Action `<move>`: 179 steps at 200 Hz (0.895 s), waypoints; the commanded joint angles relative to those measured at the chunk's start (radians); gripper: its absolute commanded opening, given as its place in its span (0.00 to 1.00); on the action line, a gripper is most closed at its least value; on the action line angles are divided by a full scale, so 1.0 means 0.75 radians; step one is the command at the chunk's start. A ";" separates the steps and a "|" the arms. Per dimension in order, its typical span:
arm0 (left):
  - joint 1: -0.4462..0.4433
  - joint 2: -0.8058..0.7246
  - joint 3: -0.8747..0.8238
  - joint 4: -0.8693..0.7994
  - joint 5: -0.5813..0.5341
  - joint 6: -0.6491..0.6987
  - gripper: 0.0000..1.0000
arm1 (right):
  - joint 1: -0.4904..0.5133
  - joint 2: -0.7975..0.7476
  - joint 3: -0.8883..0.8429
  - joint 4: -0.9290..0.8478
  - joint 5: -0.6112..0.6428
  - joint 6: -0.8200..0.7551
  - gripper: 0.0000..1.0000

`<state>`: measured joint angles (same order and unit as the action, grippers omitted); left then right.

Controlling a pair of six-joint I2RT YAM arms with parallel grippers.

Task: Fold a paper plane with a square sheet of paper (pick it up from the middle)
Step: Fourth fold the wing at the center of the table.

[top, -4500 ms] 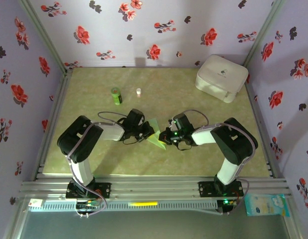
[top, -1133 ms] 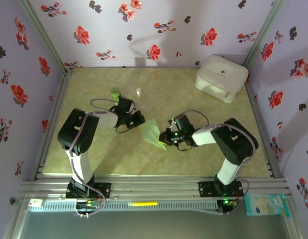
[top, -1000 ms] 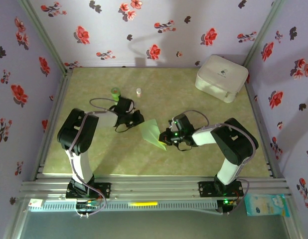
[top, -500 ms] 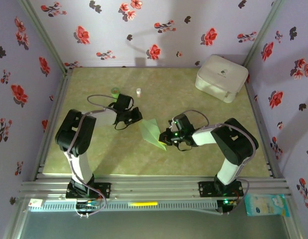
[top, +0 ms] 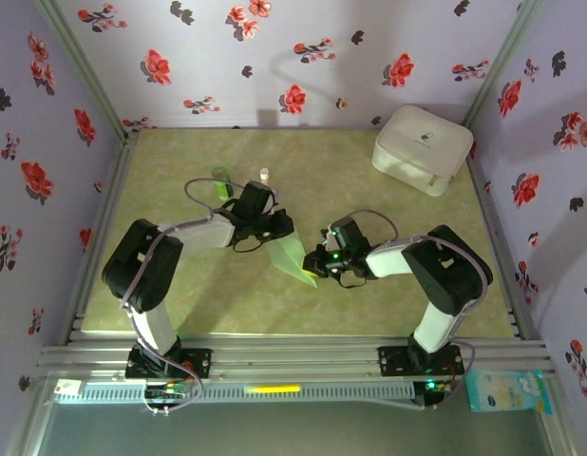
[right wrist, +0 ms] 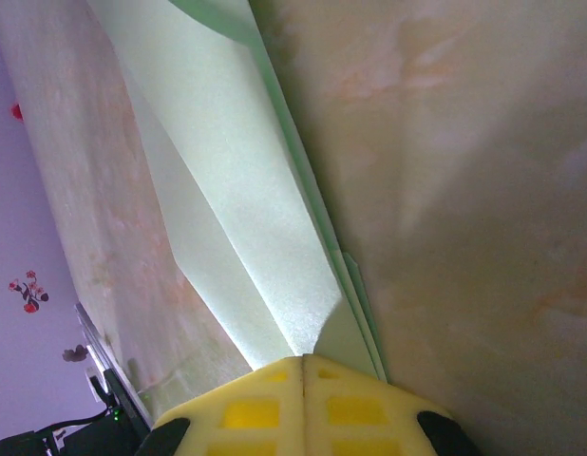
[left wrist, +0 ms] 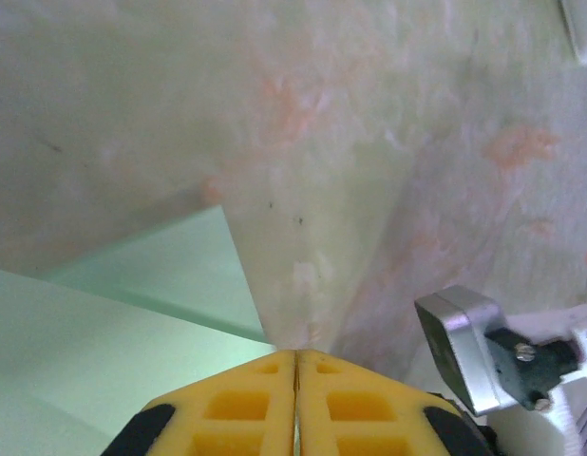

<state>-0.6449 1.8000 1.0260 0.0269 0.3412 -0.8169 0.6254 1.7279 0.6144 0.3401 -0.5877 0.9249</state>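
Top external view: right gripper [top: 318, 258] sits at the near tip of the paper plane [top: 292, 251], a slim pale green folded piece running from that claw up and leftward to the left gripper [top: 279, 228], which is at its far edge.

Right wrist view: yellow pads of the right gripper [right wrist: 303, 359] are pressed together, and the layered edges of the paper plane [right wrist: 238, 190] run straight into the seam between them, so this claw is pinching the paper.

Left wrist view: left gripper [left wrist: 295, 356] has its pads closed flush. The paper plane [left wrist: 104, 323] lies just left of and beneath the fingertips; cannot tell whether any paper is caught between them.

Surroundings: beyond the left claw stand a dark green bottle [top: 220, 180] and a small white vial [top: 264, 175]. A white rounded case [top: 422, 147] sits well beyond the right claw, in the far right corner of the table [top: 369, 304]; its small dark mark is too small to read. A blue-and-white packet [top: 507, 390] lies near the right arm's base, its print illegible.
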 commanded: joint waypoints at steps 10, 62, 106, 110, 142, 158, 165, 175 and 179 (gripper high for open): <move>-0.024 0.078 -0.061 0.104 0.010 -0.094 0.09 | -0.002 0.020 -0.026 -0.183 0.036 -0.012 0.00; -0.020 0.085 -0.181 0.114 -0.068 -0.114 0.08 | 0.000 -0.074 0.012 -0.187 0.002 -0.012 0.01; -0.016 0.089 -0.225 0.124 -0.095 -0.108 0.08 | 0.029 -0.076 0.170 -0.298 -0.058 -0.110 0.03; -0.016 0.089 -0.225 0.124 -0.095 -0.107 0.08 | 0.030 -0.062 0.179 -0.299 -0.054 -0.111 0.03; -0.014 0.080 -0.223 0.120 -0.098 -0.101 0.08 | 0.033 0.059 0.197 -0.294 -0.041 -0.103 0.04; -0.014 0.081 -0.222 0.118 -0.098 -0.100 0.08 | 0.031 0.081 0.142 -0.247 -0.029 -0.084 0.05; -0.012 0.083 -0.222 0.118 -0.098 -0.098 0.08 | 0.030 0.082 0.119 -0.230 -0.029 -0.076 0.05; -0.011 0.085 -0.224 0.115 -0.099 -0.098 0.07 | 0.031 0.075 0.081 -0.206 -0.031 -0.062 0.05; -0.011 0.085 -0.225 0.115 -0.097 -0.098 0.07 | 0.032 0.069 0.063 -0.195 -0.032 -0.057 0.05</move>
<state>-0.6609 1.8500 0.8879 0.1722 0.3244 -0.8921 0.6418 1.7744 0.7258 0.1879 -0.6201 0.8680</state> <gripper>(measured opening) 0.076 0.048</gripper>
